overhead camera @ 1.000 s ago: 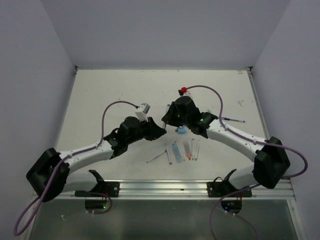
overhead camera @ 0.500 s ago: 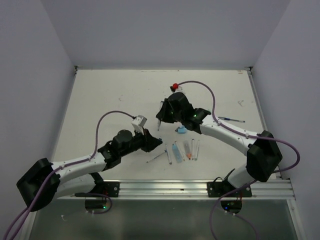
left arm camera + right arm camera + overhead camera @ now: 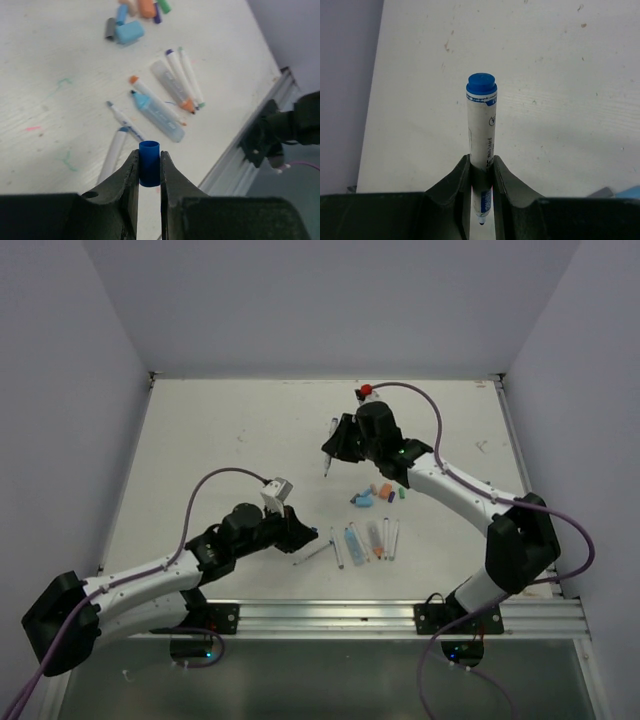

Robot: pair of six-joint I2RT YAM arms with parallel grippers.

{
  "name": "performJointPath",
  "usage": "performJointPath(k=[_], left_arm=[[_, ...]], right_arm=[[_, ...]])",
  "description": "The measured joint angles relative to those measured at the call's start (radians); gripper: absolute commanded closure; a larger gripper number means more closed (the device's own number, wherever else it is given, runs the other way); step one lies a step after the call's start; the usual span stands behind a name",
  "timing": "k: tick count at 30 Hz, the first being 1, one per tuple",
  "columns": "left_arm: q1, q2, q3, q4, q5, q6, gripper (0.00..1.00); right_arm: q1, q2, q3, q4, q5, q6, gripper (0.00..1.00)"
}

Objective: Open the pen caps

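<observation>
The left pincer (image 3: pixel 149 172) was clamped on a dark blue cap (image 3: pixel 149 162). The stubby cylinder stood upright between the two fingers, held above the tabletop (image 3: pixel 55 95). Just beyond it lay the pens (image 3: pixel 167 97), some side by side and a couple at loose angles, several with coloured tips showing. Farther off sat a small heap of loose caps. I could make out a light blue cap (image 3: pixel 129 32), an orange cap (image 3: pixel 146 7) and a green cap (image 3: pixel 164 6), crowded close together.

The right pincer (image 3: pixel 481 167) gripped a white pen (image 3: pixel 481 125) across its barrel. The pen's blue end pointed away from the wrist, and its thin tip poked out on the near side of the fingers. Seen from above, this arm held the pen over the far half of the tabletop. It was well apart from the left arm, which hung near the row of pens.
</observation>
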Motion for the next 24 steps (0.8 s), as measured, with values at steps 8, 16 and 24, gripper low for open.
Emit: performJointPath(k=[8,16,24], left_arm=[[0.007,0.18,0.064,-0.246,-0.186,0.022,1.0],[0.047,0.228,0.074,-0.275,-0.198,0.05,1.0],[0.123,0.306,0.216,-0.253,-0.145,0.096,1.0]], right_arm=[[0.005,0.172,0.101,-0.222,0.006,-0.062,1.0],[0.013,0.25,0.099,-0.303,0.004,-0.089,1.0],[0.054,0.193,0.001,-0.294,0.011,-0.092,1.0]])
